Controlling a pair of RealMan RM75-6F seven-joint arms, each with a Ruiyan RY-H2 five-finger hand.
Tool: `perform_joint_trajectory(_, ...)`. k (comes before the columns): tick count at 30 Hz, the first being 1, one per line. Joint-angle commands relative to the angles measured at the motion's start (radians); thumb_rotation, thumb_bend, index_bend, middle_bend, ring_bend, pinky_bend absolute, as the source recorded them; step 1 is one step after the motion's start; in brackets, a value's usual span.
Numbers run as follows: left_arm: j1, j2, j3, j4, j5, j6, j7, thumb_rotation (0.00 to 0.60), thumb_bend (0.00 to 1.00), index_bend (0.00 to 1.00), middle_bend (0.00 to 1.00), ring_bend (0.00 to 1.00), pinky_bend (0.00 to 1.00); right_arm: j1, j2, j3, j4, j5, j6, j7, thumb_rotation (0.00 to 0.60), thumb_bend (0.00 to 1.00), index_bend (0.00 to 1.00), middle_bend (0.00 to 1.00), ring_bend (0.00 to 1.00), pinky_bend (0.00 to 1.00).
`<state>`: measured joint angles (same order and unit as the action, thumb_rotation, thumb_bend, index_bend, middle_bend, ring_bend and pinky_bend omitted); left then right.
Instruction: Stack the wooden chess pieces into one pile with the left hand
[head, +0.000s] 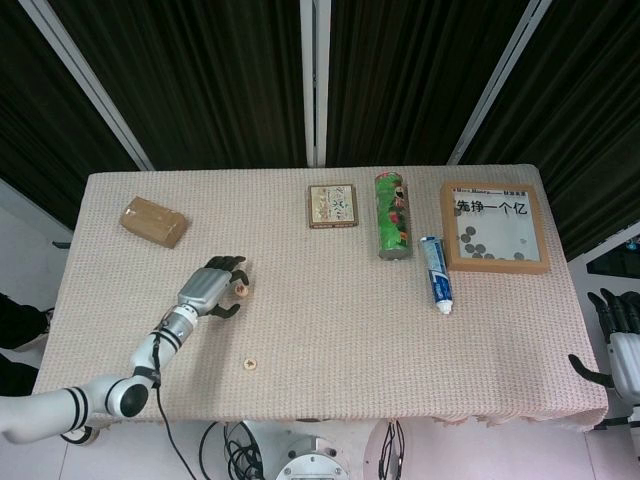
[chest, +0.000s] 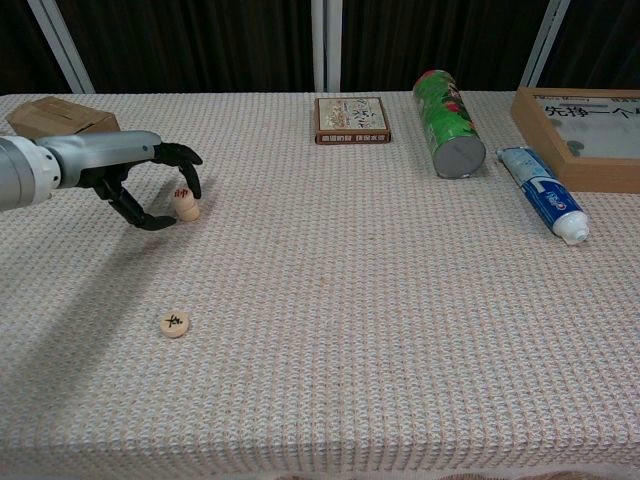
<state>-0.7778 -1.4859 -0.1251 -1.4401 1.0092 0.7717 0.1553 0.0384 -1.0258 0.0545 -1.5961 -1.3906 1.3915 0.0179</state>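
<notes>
A short pile of wooden chess pieces (head: 241, 290) (chest: 184, 204) stands upright on the left part of the table, a red character on its top piece. My left hand (head: 208, 289) (chest: 135, 178) arches around it: the fingers curve over the top and the thumb sits low on the left. I see a thin gap on each side and nothing held. A single wooden piece (head: 250, 364) (chest: 175, 324) with a black character lies flat nearer the front edge. My right hand (head: 617, 338) hangs past the table's right edge, fingers apart and empty.
A cardboard box (head: 153, 221) (chest: 58, 115) sits behind the left hand. Along the back are a small square box (head: 332, 206) (chest: 351, 119), a lying green can (head: 393, 215) (chest: 448, 122), a toothpaste tube (head: 435, 274) (chest: 545, 205) and a wooden frame (head: 494, 226) (chest: 590, 170).
</notes>
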Motion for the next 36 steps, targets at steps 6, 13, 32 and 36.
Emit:
perform_joint_trajectory(6,0.007,-0.005,-0.018,0.008,0.042,0.031,-0.039,0.6,0.29,0.15,0.03,0.0,0.0,-0.001,0.001,0.0,-0.002,-0.002,0.003,0.001,0.541,0.17,0.0,0.0,0.0,0.0)
perform_joint_trajectory(13,-0.006,-0.014,-0.022,0.038,0.026,0.006,-0.034,0.6,0.26,0.14,0.02,0.0,0.0,-0.002,0.001,0.0,0.0,0.0,0.003,0.003,0.542,0.17,0.0,0.0,0.0,0.0)
perform_joint_trajectory(32,-0.012,-0.025,-0.029,0.074,0.053,-0.008,-0.071,0.6,0.27,0.14,0.02,0.0,0.0,0.001,0.005,0.003,0.0,-0.002,0.003,0.006,0.544,0.17,0.0,0.0,0.0,0.0)
perform_joint_trajectory(36,-0.013,-0.024,-0.032,0.075,0.053,-0.007,-0.073,0.6,0.27,0.14,0.02,0.0,0.0,-0.001,0.006,0.003,-0.002,0.0,0.004,0.005,0.547,0.17,0.0,0.0,0.0,0.0)
